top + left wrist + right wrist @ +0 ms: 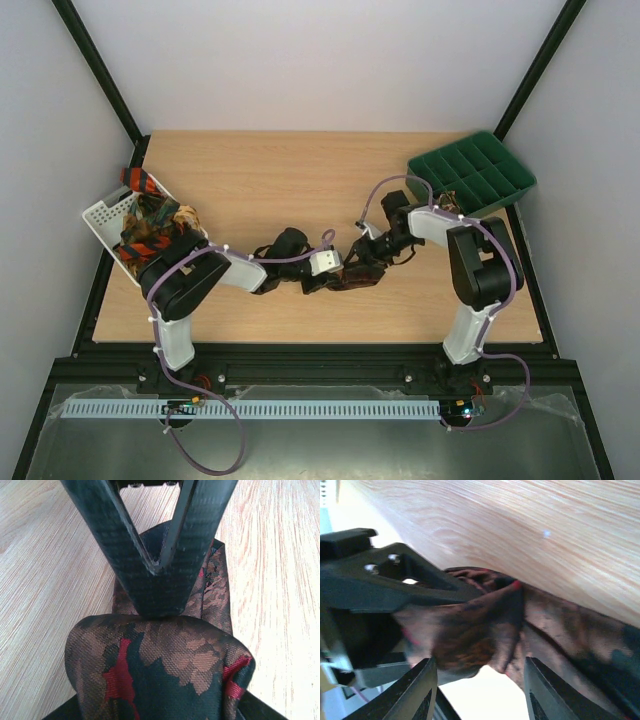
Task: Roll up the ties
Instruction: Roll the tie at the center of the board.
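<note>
A: Progress on the rolling?

B: Early, by the look of it. One dark brown tie (165,655) is out on the tabletop (300,170), mid-table where the two arms meet. Most of the other ties (150,232) lie heaped in the white basket (100,215) at the left edge, loose as far as the overhead view shows. The green tray (450,148) stands at the far right corner, well apart from the work.

A: And this tie?

B: Judged partway. One end is turned over into a fat rounded fold, and the flat length runs away from it along the wood. It is not a finished coil. How many turns it has cannot be counted.

A: Left claw (160,711)?

B: Partly closed round that fold. Cloth fills the gap from one finger to the other, so it is read as gripping the fold.

A: Right claw (479,680)?

B: In its own wrist view the fingers (420,690) stand plainly apart. A fold of the same tie hangs between them with a pale gap below, and neither finger is seen pinching. From the left wrist they look drawn towards a point just above the fold, so the exact width is uncertain. Noted as open, touching the cloth at most.
</note>
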Tool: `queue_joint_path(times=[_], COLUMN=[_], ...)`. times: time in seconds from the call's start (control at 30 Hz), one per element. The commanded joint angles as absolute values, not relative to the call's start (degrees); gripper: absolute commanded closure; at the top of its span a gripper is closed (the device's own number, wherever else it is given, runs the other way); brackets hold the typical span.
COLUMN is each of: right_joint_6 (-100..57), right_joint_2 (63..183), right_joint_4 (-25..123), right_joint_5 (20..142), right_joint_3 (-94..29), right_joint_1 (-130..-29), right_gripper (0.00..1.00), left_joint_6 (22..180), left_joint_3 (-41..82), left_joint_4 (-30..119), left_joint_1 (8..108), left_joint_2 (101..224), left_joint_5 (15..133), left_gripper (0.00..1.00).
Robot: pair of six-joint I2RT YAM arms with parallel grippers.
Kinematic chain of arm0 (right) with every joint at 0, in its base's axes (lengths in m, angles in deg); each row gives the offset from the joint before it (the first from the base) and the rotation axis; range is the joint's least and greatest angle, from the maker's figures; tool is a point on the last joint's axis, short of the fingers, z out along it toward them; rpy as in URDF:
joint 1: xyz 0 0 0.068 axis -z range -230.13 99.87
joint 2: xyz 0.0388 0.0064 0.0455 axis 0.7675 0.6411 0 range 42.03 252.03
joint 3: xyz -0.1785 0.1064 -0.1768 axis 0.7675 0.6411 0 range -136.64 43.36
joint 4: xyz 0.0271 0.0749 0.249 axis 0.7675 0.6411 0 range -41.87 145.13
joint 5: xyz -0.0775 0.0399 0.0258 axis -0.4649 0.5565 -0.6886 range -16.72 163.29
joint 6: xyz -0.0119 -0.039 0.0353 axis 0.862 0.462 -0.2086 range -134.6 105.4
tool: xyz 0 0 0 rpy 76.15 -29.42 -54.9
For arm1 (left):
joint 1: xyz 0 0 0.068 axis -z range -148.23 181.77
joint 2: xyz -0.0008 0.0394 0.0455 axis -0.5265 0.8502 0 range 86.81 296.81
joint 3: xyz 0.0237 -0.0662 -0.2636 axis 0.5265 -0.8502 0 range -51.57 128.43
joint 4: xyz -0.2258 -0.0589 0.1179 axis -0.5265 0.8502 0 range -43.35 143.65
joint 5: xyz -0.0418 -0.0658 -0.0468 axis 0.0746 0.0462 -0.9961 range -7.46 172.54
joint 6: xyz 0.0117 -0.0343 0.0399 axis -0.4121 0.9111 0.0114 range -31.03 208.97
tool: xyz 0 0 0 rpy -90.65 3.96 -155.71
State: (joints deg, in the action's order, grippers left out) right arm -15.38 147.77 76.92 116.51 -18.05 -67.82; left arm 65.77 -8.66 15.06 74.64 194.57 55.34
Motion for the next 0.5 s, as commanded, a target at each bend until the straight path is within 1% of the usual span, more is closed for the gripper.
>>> queue_joint_path(times=[0.0, 0.17, 0.23, 0.3, 0.47], right_joint_6=[-19.0, -23.0, -22.9, -22.6, -19.9], right_joint_2=[145.4, 146.0, 147.0, 148.8, 151.7], right_joint_4=[79.5, 74.5, 73.5, 73.0, 75.8], right_joint_5=[122.7, 124.3, 123.0, 119.9, 117.3], right_joint_3=[-16.8, -15.5, -15.3, -15.4, -15.4], right_joint_1=[-68.5, -69.8, -70.1, -70.1, -69.9], right_gripper=[0.5, 0.49, 0.51, 0.58, 0.9], left_joint_6=[64.2, 64.2, 64.2, 64.1, 64.4], left_joint_3=[-9.8, -9.5, -9.6, -9.7, -9.0], left_joint_4=[22.5, 22.8, 22.8, 22.8, 23.5], left_joint_1=[75.2, 75.3, 75.5, 75.4, 75.5], left_joint_2=[196.4, 196.7, 196.7, 196.5, 196.3], left_joint_5=[58.4, 58.5, 58.6, 58.3, 57.9], left_gripper=[0.65, 0.64, 0.64, 0.63, 0.57])
